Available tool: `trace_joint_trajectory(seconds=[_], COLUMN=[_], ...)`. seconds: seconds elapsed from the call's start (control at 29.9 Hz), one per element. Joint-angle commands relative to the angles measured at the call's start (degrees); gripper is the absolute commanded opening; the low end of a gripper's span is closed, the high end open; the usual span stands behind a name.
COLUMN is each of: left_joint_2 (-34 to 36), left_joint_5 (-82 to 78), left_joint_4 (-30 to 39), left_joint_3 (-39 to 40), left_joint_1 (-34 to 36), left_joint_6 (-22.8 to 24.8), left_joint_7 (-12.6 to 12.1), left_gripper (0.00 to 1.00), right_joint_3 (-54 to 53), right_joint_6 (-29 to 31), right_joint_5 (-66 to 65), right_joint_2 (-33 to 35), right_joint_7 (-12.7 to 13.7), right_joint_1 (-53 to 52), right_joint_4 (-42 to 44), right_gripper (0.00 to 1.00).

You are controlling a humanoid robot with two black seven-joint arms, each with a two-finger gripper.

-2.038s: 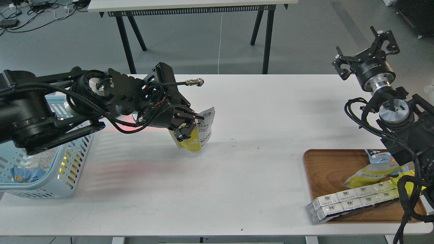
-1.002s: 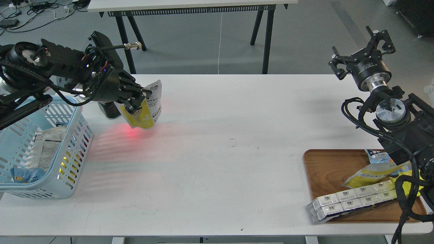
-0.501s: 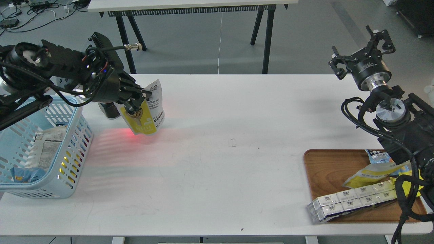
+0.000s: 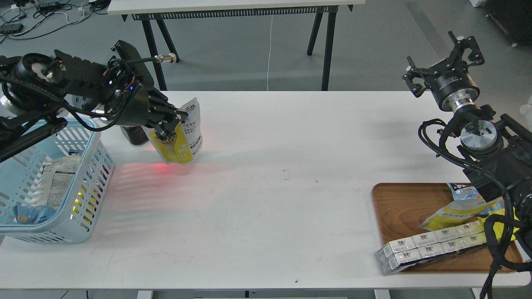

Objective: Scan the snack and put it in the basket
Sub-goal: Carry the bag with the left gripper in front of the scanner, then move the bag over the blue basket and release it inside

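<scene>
The left gripper [image 4: 166, 128] held the snack [image 4: 179, 139] tight just right of the basket [image 4: 89, 195], low over a red glow on the table [image 4: 266, 199], probably so it could be scanned, while the right gripper [image 4: 447, 62] waited wide open far off.

Grey floor [image 4: 374, 45]; second black-legged table [image 4: 232, 8] behind white table [image 4: 266, 216]; cables [image 4: 25, 16] far left.

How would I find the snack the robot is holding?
Look at the far left of the white table, just right of the blue basket. The left gripper holds a small pouch above a red glow. It is the only upright yellow-and-white pouch; other snacks lie on the wooden tray.
</scene>
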State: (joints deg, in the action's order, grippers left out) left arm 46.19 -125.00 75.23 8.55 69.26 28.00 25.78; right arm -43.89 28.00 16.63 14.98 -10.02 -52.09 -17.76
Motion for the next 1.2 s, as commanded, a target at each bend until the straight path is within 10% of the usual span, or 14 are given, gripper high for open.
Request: trace_joint_trajectory(seconds=[0.0, 0.47, 1.17], left_joint_2=[0.13, 14.26, 43.37], left_joint_5=[0.0, 0.0, 0.0], left_joint_4=[0.18, 15.82, 18.37], left_joint_3=[0.15, 3.4, 5.87], left_joint_1=[0.43, 1.22, 1.14], left_joint_6=[0.0, 0.0, -5.24], left_joint_7=[0.06, 0.76, 2.22], left_gripper=[0.0, 0.0, 0.0], right_joint_3=[-0.06, -0.06, -0.06], right_joint_6=[0.0, 0.0, 0.0], right_joint_5=[-0.01, -0.02, -0.02], right_joint_2=[-0.12, -0.12, -1.7], right_joint_7=[0.0, -0.7, -0.88], right_joint_1=[0.06, 0.23, 0.41], right_joint_4=[0.0, 0.0, 0.0], right_gripper=[1.0, 1.0, 1.0])
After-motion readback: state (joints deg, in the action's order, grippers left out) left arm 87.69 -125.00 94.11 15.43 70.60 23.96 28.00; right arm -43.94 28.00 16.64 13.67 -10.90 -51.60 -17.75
